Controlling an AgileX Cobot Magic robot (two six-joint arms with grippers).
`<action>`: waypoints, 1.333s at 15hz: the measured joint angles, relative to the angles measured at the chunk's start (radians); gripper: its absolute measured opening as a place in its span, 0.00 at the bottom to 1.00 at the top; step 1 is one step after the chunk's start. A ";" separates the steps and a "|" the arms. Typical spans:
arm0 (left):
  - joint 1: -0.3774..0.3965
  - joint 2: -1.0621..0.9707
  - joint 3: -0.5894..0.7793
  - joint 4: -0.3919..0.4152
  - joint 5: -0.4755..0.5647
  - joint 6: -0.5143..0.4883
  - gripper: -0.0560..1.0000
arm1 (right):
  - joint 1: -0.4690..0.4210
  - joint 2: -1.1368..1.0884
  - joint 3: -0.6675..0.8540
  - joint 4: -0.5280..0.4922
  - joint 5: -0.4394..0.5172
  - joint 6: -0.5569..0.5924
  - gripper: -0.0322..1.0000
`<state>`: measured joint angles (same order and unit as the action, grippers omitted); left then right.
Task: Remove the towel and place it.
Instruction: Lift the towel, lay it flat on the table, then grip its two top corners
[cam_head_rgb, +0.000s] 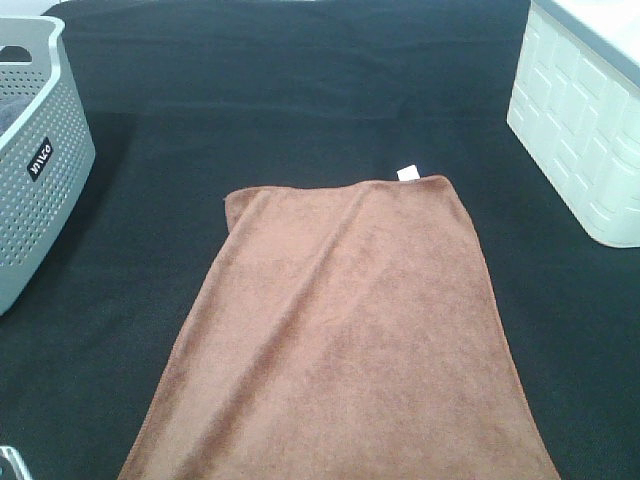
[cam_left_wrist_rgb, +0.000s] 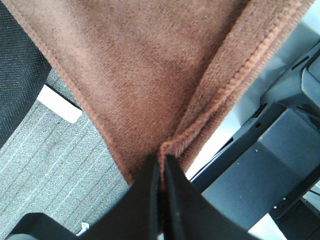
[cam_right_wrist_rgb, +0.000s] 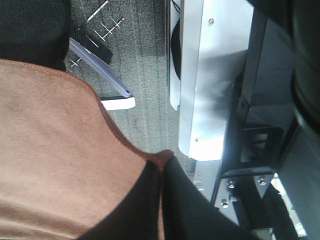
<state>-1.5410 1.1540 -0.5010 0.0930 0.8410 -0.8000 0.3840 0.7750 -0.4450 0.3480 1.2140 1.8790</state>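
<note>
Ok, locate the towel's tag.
In the high view, the tag sits at the towel's far right corner, on the black cloth, nearer the white bin.

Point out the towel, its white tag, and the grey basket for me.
towel (cam_head_rgb: 340, 330), exterior high view, middle of the cloth.
white tag (cam_head_rgb: 407, 173), exterior high view, centre of the tag.
grey basket (cam_head_rgb: 45, 215), exterior high view, perforated side wall.

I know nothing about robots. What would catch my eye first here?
The big reddish-brown towel lies only partly on the black cloth, mid-table, its near end held up, with a white tag at its far right corner. A grey perforated basket stands at the left, a white bin at the right. Close up, the left tool and right tool each pinch a towel corner.
</note>
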 joint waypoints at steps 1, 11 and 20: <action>0.000 0.000 0.000 -0.002 0.001 0.000 0.05 | 0.005 0.000 0.000 0.000 0.000 0.002 0.03; 0.000 0.000 0.000 -0.011 0.024 0.000 0.68 | 0.005 0.000 0.000 0.037 0.000 0.104 0.59; 0.187 -0.001 -0.096 0.150 0.143 0.058 0.70 | 0.005 0.000 -0.036 0.070 -0.423 0.294 0.70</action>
<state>-1.3540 1.1530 -0.5970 0.2430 0.9840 -0.7420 0.3890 0.7750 -0.4810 0.4180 0.7910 2.1730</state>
